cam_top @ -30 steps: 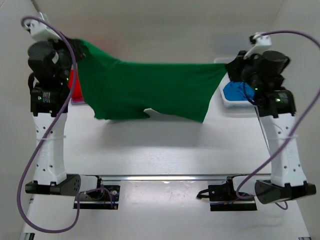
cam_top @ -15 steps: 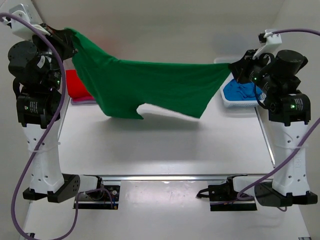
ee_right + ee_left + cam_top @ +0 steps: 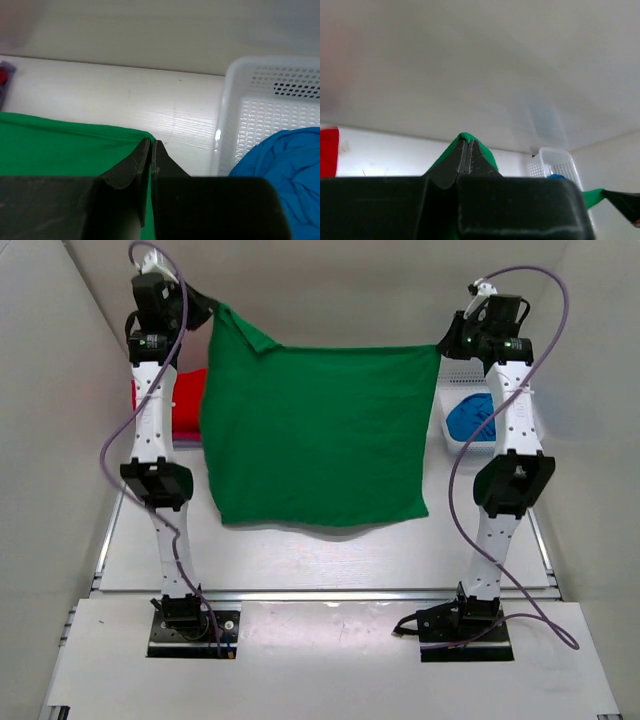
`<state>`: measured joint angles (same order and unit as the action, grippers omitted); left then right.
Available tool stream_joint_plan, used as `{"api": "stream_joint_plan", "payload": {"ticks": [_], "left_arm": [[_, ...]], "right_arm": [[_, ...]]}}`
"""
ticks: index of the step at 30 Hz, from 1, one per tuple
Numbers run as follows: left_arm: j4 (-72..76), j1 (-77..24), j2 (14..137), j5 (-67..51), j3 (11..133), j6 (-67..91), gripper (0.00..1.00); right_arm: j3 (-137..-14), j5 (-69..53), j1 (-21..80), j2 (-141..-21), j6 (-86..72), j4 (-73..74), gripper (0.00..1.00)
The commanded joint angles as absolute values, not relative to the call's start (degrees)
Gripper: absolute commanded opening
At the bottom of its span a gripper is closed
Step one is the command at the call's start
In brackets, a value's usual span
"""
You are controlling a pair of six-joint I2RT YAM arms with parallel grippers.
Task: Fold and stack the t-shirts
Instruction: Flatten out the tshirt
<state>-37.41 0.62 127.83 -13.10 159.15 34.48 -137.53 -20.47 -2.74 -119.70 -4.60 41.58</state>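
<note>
Left claw (image 3: 205, 308) is clamped on one top corner of the green t-shirt (image 3: 315, 435), and the right claw (image 3: 445, 343) is clamped on the other. Seen from above, both arms stand tall and the shirt hangs between them as a flat sheet with its top edge taut. Its hem is low over the table (image 3: 300, 560); I cannot tell whether it touches. A red t-shirt (image 3: 190, 400) lies behind the left arm, and a blue t-shirt (image 3: 470, 418) sits bunched in the white basket (image 3: 447, 445) on the right.

From the left wrist, the left claw (image 3: 468, 145) has its jaws pressed together, with green cloth (image 3: 487, 156) peeking out around the tips.

From the right wrist, the right claw (image 3: 151, 145) pinches the shirt's corner, jaws together. Green cloth (image 3: 60, 145) spreads to the left, and the basket (image 3: 260, 100) holds the blue shirt (image 3: 280, 160).
</note>
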Motion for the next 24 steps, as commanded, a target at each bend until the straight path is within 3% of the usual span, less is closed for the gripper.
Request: {"api": "stream_joint_plan", "payload": {"ticks": [1, 5, 13, 19, 24], "left_arm": [[-26.8, 5.3, 131.4, -22.9, 161.5, 45.5, 0.00], [-12.4, 7.2, 128.9, -23.1, 160.0, 50.7, 0.00], [-12.4, 11.4, 116.0, -19.4, 158.4, 43.9, 0.00], [-32.6, 2.9, 115.8, -17.8, 162.6, 32.5, 0.00], [-49.1, -7.9, 119.5, -3.1, 162.7, 22.2, 0.00]], "right_arm": [[-144.5, -23.1, -5.6, -122.0, -8.0, 30.0, 0.00], [-147.6, -22.1, -7.6, -119.9, -10.2, 19.3, 0.00], [-142.7, -27.8, -14.7, -107.4, -17.6, 8.1, 0.00], [-124.8, -25.2, -7.0, -100.3, -8.8, 14.1, 0.00], [-101.6, -17.7, 1.2, -96.5, -1.3, 14.5, 0.00]]}}
